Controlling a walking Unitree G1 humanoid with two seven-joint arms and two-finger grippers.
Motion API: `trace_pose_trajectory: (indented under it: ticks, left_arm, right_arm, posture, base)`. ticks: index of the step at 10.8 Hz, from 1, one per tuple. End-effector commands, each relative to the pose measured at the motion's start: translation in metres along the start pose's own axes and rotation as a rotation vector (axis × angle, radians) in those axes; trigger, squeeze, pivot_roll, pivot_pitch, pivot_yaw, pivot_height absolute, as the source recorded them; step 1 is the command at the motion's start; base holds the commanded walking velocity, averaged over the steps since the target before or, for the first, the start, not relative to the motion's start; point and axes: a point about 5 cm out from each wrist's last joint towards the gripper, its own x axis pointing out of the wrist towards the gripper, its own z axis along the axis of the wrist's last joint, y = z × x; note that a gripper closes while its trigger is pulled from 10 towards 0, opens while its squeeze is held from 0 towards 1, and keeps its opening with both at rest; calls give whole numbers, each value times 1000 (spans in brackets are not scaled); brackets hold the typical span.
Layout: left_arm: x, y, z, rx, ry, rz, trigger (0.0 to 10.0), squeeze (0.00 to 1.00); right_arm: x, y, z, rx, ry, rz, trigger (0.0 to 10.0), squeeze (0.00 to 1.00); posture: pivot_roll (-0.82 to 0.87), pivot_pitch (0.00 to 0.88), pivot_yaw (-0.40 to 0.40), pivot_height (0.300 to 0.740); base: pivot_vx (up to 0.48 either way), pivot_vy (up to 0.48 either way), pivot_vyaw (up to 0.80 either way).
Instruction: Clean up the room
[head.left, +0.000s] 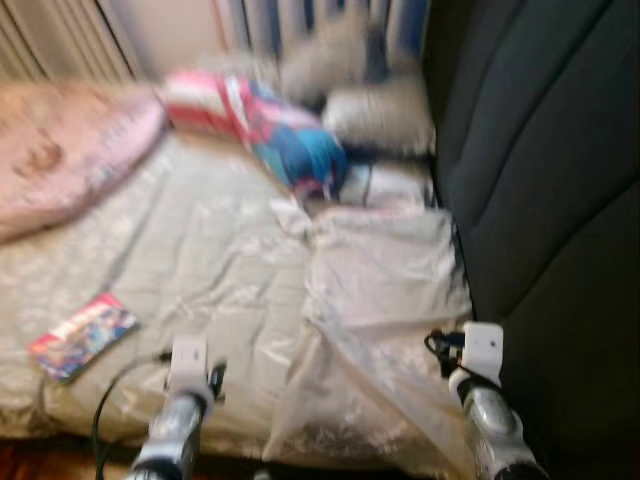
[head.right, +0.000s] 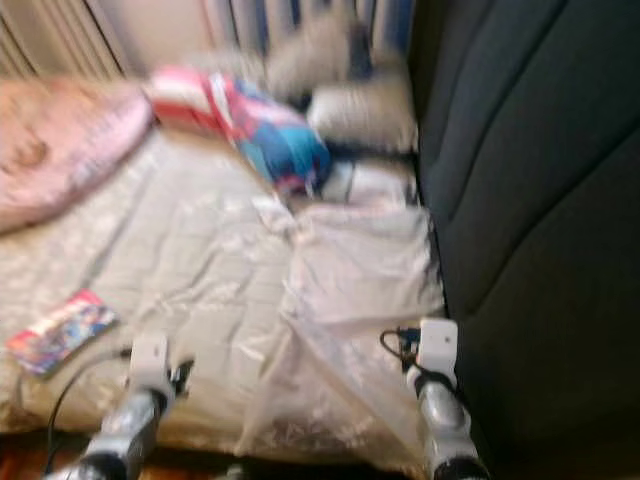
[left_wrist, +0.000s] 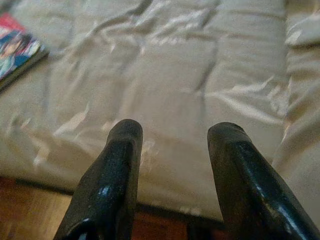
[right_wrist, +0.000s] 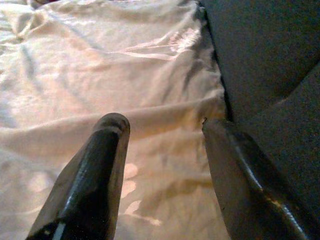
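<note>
A flat, colourful magazine (head.left: 82, 336) lay at lower left on the shiny beige quilted bedspread (head.left: 230, 260), long axis diagonal. Left gripper (left_wrist: 172, 135) and right gripper (right_wrist: 165, 125) hovered spread, empty. Dark padded headboard (head.left: 540, 170) flanked right.

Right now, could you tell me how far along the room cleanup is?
Nothing looks tidied yet. Both grippers are open and empty: the left gripper and the right gripper hover over the rumpled bedspread. Left to do: the book near the bed's edge, the colourful bundle near the grey pillows, and the crumpled sheet beside the dark headboard.
</note>
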Motion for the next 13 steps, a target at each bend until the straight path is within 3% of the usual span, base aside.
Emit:
trace_pose_trajectory:
  ticks: [1,3,6,7,10,13]
  left_arm:
    - [-3,4,-9,17,43,15,10000,0]
    - [-4,8,-15,33,73,27,10000,0]
    - [-7,8,-23,50,105,25,10000,0]
    - [-9,8,-30,58,136,25,10000,0]
    - [-11,9,-35,50,154,30,10000,0]
    - [-14,9,-40,41,175,36,10000,0]
  right_arm:
    - [1,0,-1,7,15,0,10000,0]
    - [3,2,1,33,23,-4,10000,0]
    - [-6,10,-20,41,94,10,10000,0]
    - [-12,8,-32,39,143,-4,10000,0]
    - [-13,5,-33,41,150,-9,10000,0]
    - [-22,4,-52,68,251,-12,10000,0]
  posture:
    - [73,6,16,740]
    - [72,0,24,740]
    - [63,0,37,740]
    - [68,0,40,740]
    - [58,0,44,740]
    - [64,0,41,740]
  base:
    - [0,0,0]
    - [0,263,0]
    - [0,329,0]
    - [0,352,0]
    - [0,372,0]
    - [0,393,0]
